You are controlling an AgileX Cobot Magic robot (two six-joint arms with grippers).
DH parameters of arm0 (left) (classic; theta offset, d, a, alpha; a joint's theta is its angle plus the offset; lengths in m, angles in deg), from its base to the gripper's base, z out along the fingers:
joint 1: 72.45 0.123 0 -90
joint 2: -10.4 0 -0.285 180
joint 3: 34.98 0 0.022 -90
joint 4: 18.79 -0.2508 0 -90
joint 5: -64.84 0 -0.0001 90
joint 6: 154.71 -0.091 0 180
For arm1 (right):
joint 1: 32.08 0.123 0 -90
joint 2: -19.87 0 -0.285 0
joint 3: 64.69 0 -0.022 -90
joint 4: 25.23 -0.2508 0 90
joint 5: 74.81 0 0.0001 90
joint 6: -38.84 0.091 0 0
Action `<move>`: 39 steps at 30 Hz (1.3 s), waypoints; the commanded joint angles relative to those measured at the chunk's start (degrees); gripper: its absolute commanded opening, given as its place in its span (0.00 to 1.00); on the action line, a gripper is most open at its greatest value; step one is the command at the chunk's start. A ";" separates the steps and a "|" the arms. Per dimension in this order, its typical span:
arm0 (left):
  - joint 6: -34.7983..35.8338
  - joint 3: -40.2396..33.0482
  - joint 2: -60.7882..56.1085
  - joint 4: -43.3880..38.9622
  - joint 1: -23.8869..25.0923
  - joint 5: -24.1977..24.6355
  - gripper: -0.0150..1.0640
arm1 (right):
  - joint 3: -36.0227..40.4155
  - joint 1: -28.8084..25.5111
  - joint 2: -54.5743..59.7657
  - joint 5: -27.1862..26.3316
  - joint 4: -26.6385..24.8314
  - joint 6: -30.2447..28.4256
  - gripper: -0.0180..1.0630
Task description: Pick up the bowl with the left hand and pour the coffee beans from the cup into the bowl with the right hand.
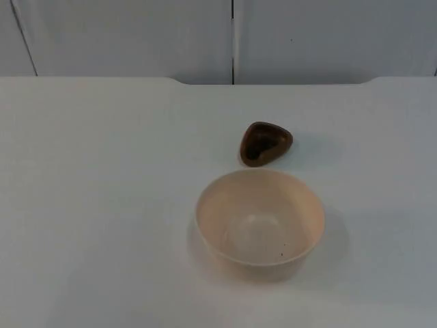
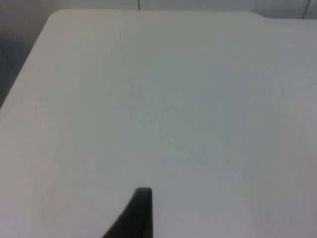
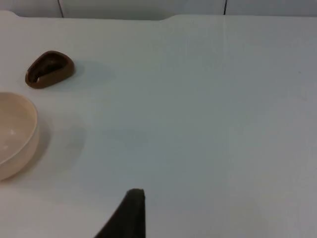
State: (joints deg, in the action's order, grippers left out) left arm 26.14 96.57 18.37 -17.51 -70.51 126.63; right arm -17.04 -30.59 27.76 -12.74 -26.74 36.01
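A wide, pale beige bowl (image 1: 259, 217) stands upright on the white table, in the middle and toward the front; it looks empty apart from one dark speck. Just behind it sits a small brown cup (image 1: 265, 143) of rounded triangular shape with dark contents. My right gripper (image 3: 130, 214) hangs over bare table, well away from the cup (image 3: 49, 68) and the bowl (image 3: 15, 134). My left gripper (image 2: 141, 214) is over bare table near the table's left side, with nothing close to it.
The white table top (image 1: 102, 205) ends at the grey partition wall (image 1: 136, 34) behind. The table's left edge (image 2: 25, 74) is seen from the left wrist.
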 commanded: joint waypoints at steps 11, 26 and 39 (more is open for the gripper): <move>-0.17 3.04 7.34 3.21 0.15 -6.31 0.99 | 0.04 -0.34 -0.11 -0.32 -0.12 -0.02 0.99; -0.17 3.04 13.42 4.35 0.15 -7.26 0.99 | 0.04 -0.34 -0.11 -0.32 -0.12 -0.02 0.99; -1.41 7.01 22.57 6.22 0.15 -11.31 0.99 | 0.04 -0.34 -0.11 -0.32 -0.12 -0.02 0.99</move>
State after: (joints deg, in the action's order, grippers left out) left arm 25.64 101.79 38.37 -12.36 -70.51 116.61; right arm -17.04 -30.59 27.76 -12.74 -26.74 36.01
